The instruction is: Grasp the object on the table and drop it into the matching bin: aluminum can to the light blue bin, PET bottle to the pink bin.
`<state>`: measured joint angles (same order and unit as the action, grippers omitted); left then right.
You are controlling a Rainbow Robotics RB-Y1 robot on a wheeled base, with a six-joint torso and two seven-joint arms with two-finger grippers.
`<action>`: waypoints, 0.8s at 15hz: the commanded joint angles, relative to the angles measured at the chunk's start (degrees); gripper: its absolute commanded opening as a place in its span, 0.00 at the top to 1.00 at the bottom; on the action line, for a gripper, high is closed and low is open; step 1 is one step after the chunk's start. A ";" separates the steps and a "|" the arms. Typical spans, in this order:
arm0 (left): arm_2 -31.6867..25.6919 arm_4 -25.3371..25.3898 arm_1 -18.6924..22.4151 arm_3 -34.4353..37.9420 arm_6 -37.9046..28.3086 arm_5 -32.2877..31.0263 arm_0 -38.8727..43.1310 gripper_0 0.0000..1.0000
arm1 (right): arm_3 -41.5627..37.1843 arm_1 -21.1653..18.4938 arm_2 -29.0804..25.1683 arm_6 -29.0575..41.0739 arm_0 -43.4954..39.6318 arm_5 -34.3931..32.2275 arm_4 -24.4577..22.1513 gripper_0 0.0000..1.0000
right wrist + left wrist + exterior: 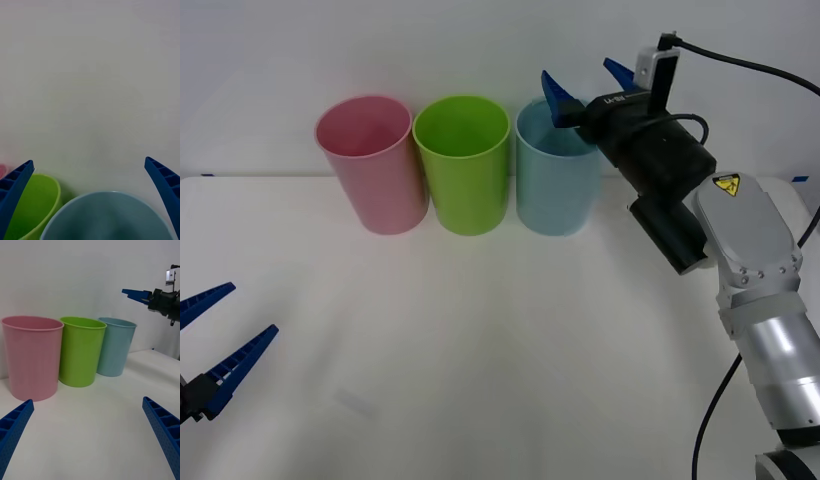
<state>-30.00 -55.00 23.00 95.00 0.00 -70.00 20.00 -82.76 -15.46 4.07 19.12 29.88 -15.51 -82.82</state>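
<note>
Blue ribbed right claw point(587, 85) spread empty over tall light blue plastic bin point(556, 185) at surface's far edge | drop looks done | next: pull back | left claw point(218, 345) apart too, near-left corner

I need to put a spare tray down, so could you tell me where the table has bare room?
The white table is bare in front of the pink bin, lime green bin and light blue bin, between the open left gripper and the right arm. It is crowded along the bin row, where the open right gripper hangs over the light blue bin.
</note>
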 commanded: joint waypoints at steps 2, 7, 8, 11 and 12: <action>0.00 0.00 0.00 0.00 0.00 0.00 0.00 0.00 | -7.32 -5.02 2.17 0.22 -6.24 -0.04 3.54 0.00; 0.00 0.00 0.00 0.00 0.00 0.00 0.00 0.00 | -16.03 -12.05 2.52 -0.66 -15.90 -1.19 7.15 0.00; 0.00 0.00 0.00 0.00 0.00 0.00 0.00 0.00 | -17.43 -13.37 2.52 -0.92 -17.84 -1.36 8.20 0.00; 0.00 0.00 0.00 0.00 0.00 0.00 0.00 0.00 | -21.48 -15.83 -0.73 -2.24 -24.78 -5.67 9.52 0.00; 0.00 0.00 0.00 0.00 0.00 0.00 0.00 0.00 | -22.00 -15.83 -2.40 -2.77 -26.36 -8.13 9.52 0.00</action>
<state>-30.00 -55.00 23.00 95.00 0.00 -70.00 20.00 -104.31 -31.26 2.90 16.76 4.73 -21.78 -73.33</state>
